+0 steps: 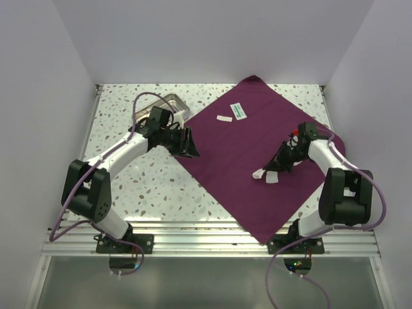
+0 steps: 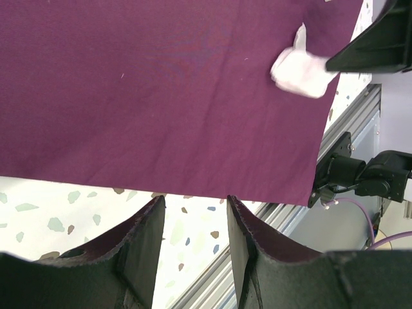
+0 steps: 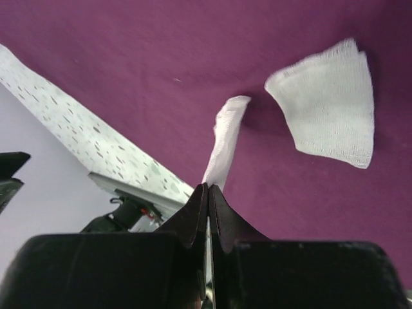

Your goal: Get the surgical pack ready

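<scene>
Aluminium rail [image 1: 193, 243] runs along the near edge of the table [image 1: 148, 187], and the two arms are bolted on it. One corner of the purple cloth [image 1: 257, 141] reaches over this rail; the cloth lies flat, turned like a diamond, on the right half of the speckled table top.

On the near right part of the cloth is the right gripper [image 3: 208, 188]. Its fingers are pressed together, and they pinch the end of a narrow gauze pad [image 3: 225, 138], which hangs out from the tips. Just beside it, a flat gauze pad [image 3: 328, 109] rests on the cloth, apart from the fingers.

Further, at the left edge of the cloth, hangs the left gripper [image 1: 190, 147]. Its fingers [image 2: 145, 244] are spread about half, and between them only the table and the cloth edge show.

On the far part of the cloth lie a small white packet [image 1: 224, 118] and a green and white packet [image 1: 240, 111], near each other. The green one has print, but it is too small to read.

Far left, on the bare table, stands the steel tray [image 1: 174, 103], partly behind the left arm.
</scene>
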`<state>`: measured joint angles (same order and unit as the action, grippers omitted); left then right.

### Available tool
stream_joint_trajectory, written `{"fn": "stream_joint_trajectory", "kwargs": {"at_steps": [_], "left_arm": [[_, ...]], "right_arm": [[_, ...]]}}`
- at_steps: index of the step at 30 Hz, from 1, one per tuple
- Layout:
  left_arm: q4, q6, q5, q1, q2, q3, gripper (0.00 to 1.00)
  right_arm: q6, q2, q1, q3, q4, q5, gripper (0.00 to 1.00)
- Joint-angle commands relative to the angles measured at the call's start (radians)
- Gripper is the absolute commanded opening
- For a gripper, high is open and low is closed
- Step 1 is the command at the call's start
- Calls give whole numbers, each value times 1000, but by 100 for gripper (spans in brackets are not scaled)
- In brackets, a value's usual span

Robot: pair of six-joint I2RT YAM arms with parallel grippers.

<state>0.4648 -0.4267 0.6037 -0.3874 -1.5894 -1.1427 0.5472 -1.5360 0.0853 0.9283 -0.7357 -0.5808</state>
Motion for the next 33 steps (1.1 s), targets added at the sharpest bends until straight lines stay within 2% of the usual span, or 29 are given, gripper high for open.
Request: {"fn": "stream_joint_trajectory", "kwargs": {"at_steps": [1, 5, 10, 33], "left_arm": [[-43, -1, 25, 2, 12, -23, 47], [-41, 0, 25, 1, 19, -23, 47], [-38, 2, 27, 2, 20, -25, 47], [-41, 8, 34, 1, 3, -28, 47]], "right_arm": [[-15, 54, 1, 86, -21, 82, 0], [-3, 31, 2, 164, -37, 150, 0], [28, 22, 13, 165, -18, 196, 0], [122, 155, 97, -103, 127, 237, 0]]}}
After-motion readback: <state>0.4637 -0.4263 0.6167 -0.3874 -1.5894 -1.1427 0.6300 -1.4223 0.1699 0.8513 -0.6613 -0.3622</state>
